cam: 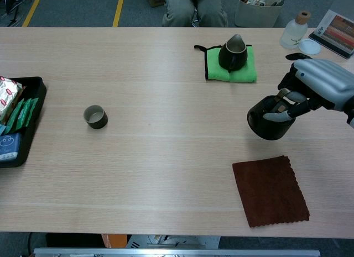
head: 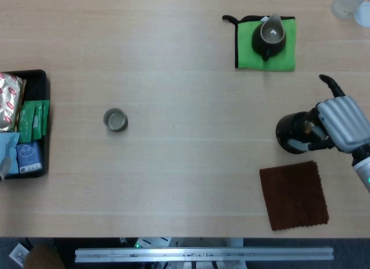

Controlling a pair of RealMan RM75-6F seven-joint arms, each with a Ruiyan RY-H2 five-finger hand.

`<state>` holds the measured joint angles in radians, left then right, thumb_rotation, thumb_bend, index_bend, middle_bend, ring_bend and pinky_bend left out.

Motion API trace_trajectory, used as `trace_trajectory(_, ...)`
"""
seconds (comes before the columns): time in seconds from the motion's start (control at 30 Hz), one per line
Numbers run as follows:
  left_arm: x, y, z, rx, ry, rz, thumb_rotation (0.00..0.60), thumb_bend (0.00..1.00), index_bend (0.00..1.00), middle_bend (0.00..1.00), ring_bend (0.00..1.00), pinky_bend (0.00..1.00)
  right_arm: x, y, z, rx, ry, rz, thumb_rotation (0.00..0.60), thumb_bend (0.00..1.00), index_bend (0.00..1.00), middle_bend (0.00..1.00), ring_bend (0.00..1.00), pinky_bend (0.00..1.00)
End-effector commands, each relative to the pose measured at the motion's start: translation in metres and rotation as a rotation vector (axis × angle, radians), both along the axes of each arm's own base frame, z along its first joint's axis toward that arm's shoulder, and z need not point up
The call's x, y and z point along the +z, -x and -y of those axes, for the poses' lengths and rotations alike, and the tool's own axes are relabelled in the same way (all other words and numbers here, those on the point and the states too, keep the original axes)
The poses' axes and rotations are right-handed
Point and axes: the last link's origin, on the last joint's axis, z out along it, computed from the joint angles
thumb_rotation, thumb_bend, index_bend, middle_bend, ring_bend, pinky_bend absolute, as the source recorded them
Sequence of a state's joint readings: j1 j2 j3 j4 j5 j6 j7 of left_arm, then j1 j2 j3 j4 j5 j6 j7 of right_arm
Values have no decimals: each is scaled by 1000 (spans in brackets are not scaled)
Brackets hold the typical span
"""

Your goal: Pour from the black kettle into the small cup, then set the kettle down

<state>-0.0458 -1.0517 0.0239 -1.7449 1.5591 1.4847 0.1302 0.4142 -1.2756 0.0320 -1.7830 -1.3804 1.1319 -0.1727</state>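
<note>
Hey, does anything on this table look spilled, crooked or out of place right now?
No spill or damage shows. The brown cloth lies slightly askew to the table edge. The right hand holds the black kettle off that cloth.

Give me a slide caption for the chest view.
Right hand holds the black kettle above the table, far from the small cup.

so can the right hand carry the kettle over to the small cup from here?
Probably yes: the right hand holds the black kettle lifted, and bare table lies between it and the small cup. It's far left, though.
</note>
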Motion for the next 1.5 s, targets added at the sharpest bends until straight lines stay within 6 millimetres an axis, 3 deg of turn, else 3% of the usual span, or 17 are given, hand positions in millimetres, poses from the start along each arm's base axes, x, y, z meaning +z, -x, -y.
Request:
trace_trajectory(0.03,0,-1,0,-1,0,0,600,271,273,274,238,171,3,0,-1,6,13,3,440,351,1000,1000,966,1)
trace_trajectory(0.33,-1,-2,0,-3,6,0,600,271,274,290,238,171,6,1,-2,11,14,-15,437,359,1000,1000,967,2)
trace_trajectory(0.53,0,-2,0,-6,4,2,600,271,274,290,239,171,10,1,0,20,43,-29,443,454,1000,1000,967,19)
trace_trajectory(1.07,-3,2,-5,-17,24,-10,600,272,274,288,238,171,23,1,0,29,86,-45,461,471,1000,1000,965,21)
trace_trajectory(1.3,-22,-18,-32,-118,175,-8,600,271,272,280,239,171,33,2,4,20,108,-67,473,470,1000,1000,965,21)
trace_trajectory(1.5,-54,-42,-59,-169,312,15,600,271,265,271,235,171,38,4,6,14,126,-82,478,470,1000,1000,965,21)
